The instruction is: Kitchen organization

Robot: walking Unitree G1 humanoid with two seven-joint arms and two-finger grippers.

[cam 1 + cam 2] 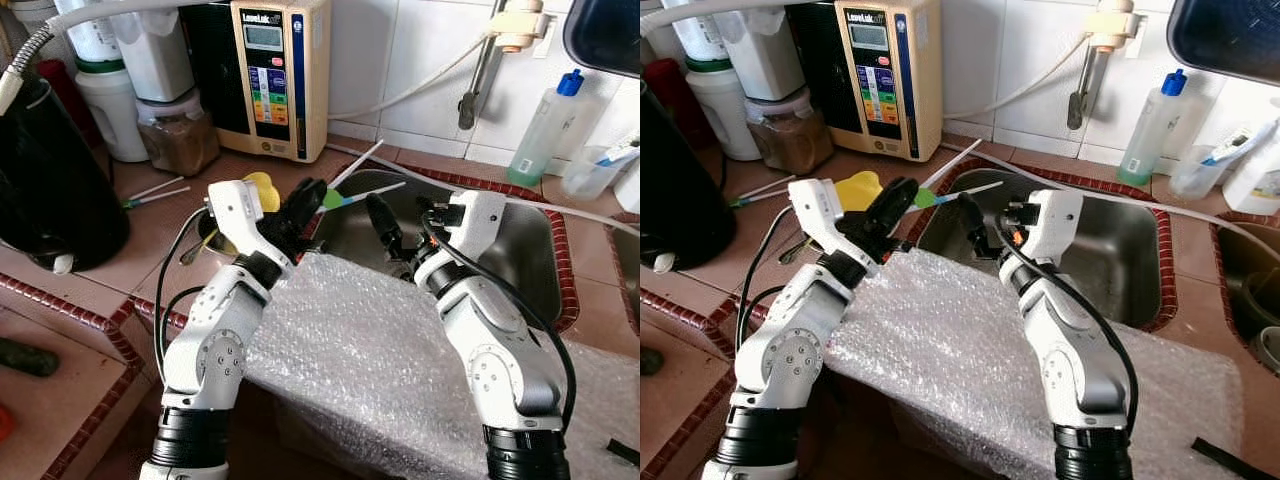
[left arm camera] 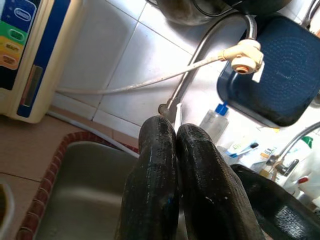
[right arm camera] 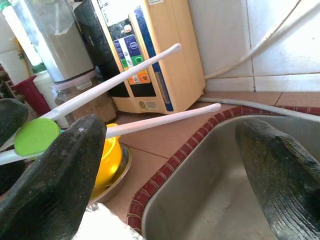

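My left gripper (image 1: 305, 200) is raised over the counter at the left rim of the steel sink (image 1: 520, 250). Its fingers (image 2: 160, 165) are pressed shut on two thin white utensils (image 1: 375, 191) with a green end (image 3: 35, 136); these stick out over the sink corner. My right gripper (image 1: 385, 225) hangs open just right of them, over the sink's near-left part, its fingers (image 3: 60, 175) spread wide with nothing between. A yellow bowl (image 3: 110, 155) sits in a metal dish on the counter behind the left gripper.
Bubble wrap (image 1: 350, 340) covers the counter's front edge under both arms. At the back stand a cream water machine (image 1: 280, 70), a jar of brown powder (image 1: 180, 135) and white containers. A black pot (image 1: 50, 180) is far left; a clear bottle (image 1: 545, 130) stands behind the sink.
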